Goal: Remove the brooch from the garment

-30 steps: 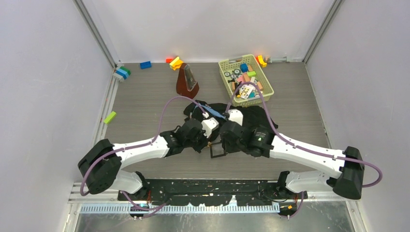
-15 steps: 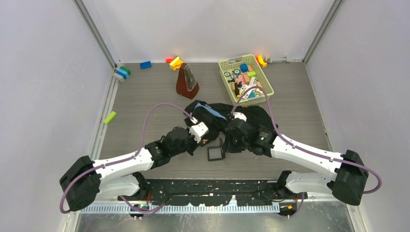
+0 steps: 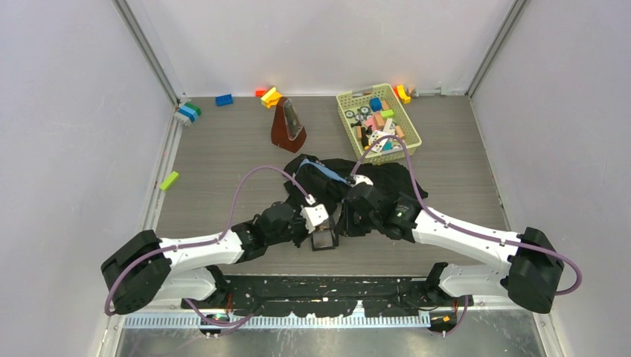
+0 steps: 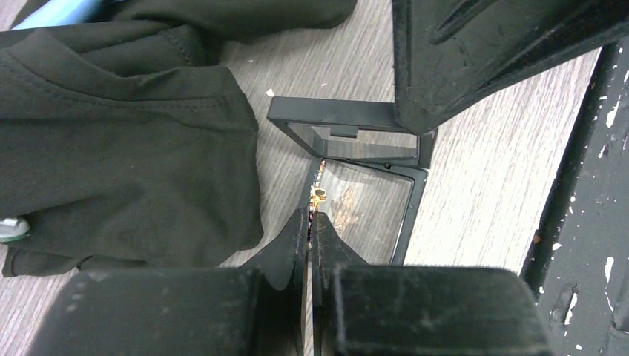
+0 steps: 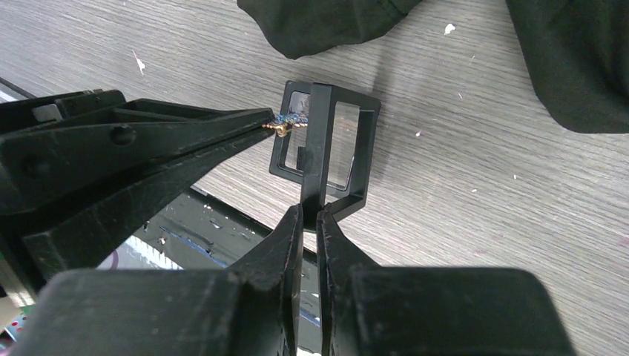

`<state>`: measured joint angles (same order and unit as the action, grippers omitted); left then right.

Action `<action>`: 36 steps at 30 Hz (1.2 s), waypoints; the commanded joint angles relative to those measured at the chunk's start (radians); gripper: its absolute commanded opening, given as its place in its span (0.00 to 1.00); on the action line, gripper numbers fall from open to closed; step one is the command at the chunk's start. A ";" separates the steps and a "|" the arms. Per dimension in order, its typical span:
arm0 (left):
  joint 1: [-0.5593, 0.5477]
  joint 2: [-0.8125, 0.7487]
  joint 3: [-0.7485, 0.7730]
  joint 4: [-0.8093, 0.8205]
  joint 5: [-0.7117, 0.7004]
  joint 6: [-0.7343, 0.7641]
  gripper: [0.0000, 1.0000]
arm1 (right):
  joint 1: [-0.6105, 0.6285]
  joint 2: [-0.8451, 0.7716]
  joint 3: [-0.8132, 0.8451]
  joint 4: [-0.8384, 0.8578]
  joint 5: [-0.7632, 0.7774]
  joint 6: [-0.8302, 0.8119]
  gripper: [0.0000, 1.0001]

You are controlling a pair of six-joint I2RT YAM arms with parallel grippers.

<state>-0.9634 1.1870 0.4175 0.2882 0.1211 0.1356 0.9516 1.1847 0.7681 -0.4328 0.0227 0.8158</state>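
A small gold and blue brooch [image 5: 285,124] is pinched at the tips of my left gripper [image 4: 311,216]; it shows as a gold speck [image 4: 320,194] in the left wrist view. The left gripper [image 3: 318,229] holds it at the opening of a black frame case [image 5: 326,152] with clear panes. My right gripper [image 5: 311,211] is shut on the case's raised lid edge and holds it open. The case [image 3: 324,239] lies on the table near the front. The black garment [image 3: 350,178] is crumpled just behind both grippers, and shows at left [image 4: 111,141].
A brown metronome [image 3: 287,123] stands behind the garment. A yellow-green basket [image 3: 408,119] of small toys sits at the back right. Loose coloured blocks [image 3: 224,100] lie along the back wall and a green one [image 3: 170,180] at the left. The black front rail [image 4: 586,193] runs beside the case.
My left gripper has hardly moved and is at the case with the brooch in it. My right gripper has swung the case lid up; the case sits slightly lower.
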 commanded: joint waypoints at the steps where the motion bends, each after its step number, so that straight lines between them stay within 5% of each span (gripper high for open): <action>1: -0.019 0.017 0.045 0.041 0.003 0.042 0.00 | -0.004 -0.006 0.002 0.055 -0.009 0.011 0.00; 14: -0.056 0.083 0.082 0.003 -0.029 0.070 0.00 | -0.004 0.013 0.013 0.052 -0.006 0.004 0.02; 19: -0.061 0.083 0.086 -0.002 -0.029 0.074 0.00 | -0.004 0.011 0.011 0.036 0.004 0.002 0.39; 25: -0.067 0.063 0.082 0.000 -0.021 0.076 0.00 | -0.004 0.038 0.011 0.060 -0.052 0.005 0.58; 36: -0.067 0.007 0.047 0.040 0.006 0.076 0.00 | -0.001 0.111 0.026 0.062 -0.050 0.012 0.54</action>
<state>-1.0241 1.2221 0.4690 0.2741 0.1078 0.1940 0.9516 1.2861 0.7681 -0.4068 -0.0231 0.8192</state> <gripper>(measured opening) 0.013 0.561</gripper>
